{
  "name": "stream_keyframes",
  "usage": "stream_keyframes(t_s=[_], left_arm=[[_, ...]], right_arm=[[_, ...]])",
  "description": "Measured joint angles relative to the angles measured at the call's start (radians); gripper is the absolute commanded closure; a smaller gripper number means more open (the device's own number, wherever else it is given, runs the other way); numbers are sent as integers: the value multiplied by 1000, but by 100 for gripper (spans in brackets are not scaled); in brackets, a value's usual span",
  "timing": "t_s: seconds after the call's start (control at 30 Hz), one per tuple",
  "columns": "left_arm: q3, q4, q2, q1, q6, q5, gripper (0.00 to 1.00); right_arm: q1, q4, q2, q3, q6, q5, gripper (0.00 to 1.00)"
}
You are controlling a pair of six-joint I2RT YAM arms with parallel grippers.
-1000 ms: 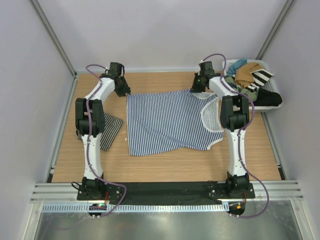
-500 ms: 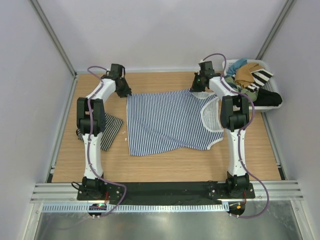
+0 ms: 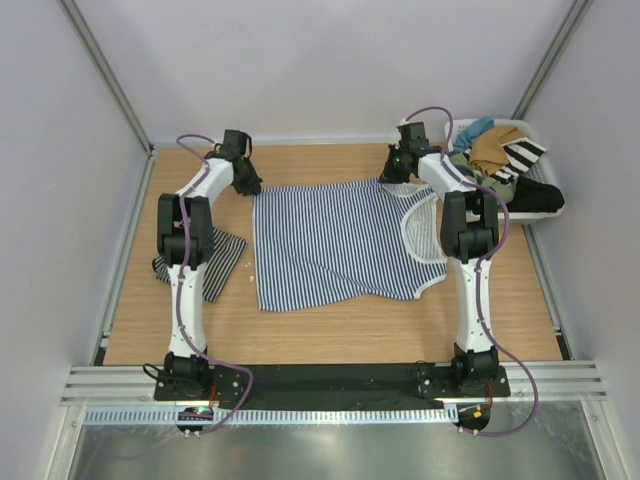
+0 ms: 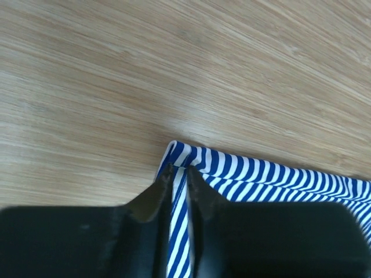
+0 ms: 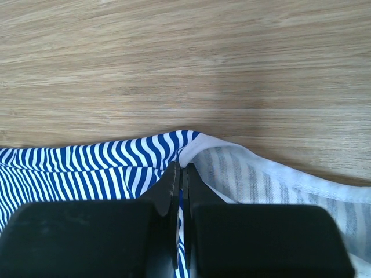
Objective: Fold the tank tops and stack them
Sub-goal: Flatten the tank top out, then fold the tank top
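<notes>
the blue top (image 3: 335,245) lies spread flat in the middle of the table (image 3: 330,335), neckline to the right. the left claw (image 4: 177,174) is pinched narrow on its far left corner. the right claw (image 5: 179,169) is pinched on the far edge at the right, where the stripes meet the white trim. the fine-striped top (image 3: 222,265) lies at the left, close beside the blue one.

this looks like the start of a fold, far edge to be brought to the near edge. it would go best if both claws lift only enough to free the cloth from the wood, then travel toward the near side at the same pace, keeping the edge taut between them so no slack bunches in the middle. the near hem already runs crooked, so aim to lay the far edge square to the sides rather than matching that hem.

each wrist view shows only a sliver of cloth between the fingers, so how deep each grip goes, and whether it takes both layers, cannot be told. the left arm (image 3: 185,235) covers part of the fine-striped top, so it is unclear whether that one is folded. the basket (image 3: 538,130) at the far right holds a jumble of other clothes, hard to separate.
</notes>
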Motion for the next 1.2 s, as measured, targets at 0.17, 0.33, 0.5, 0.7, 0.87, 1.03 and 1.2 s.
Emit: stream_keyframes(t_s=[0.17,0.33,0.5,0.7,0.87,1.03,1.2], left_arm=[[27,-11,18,0,3,-9,100],[33,-19,20,0,6,-13,100],[33,-39,8,0,9,-20,100],[37,-48,-18,1,9,-34,100],[69,-48,-18,3,8,-35,99],[75,-41,-21,7,3,-29,96],[-115,-21,-145,2,-8,-8,86]], right_arm=[[0,2,0,0,5,-4,99],[-11,26,-28,-30,22,-23,99],[-21,55,-79,-53,45,-49,99],[-37,97,-97,-50,69,-59,84],[-48,100,-73,-8,92,-58,41],[-60,99,-31,42,93,-58,40],[-64,120,-127,-144,93,-54,41]])
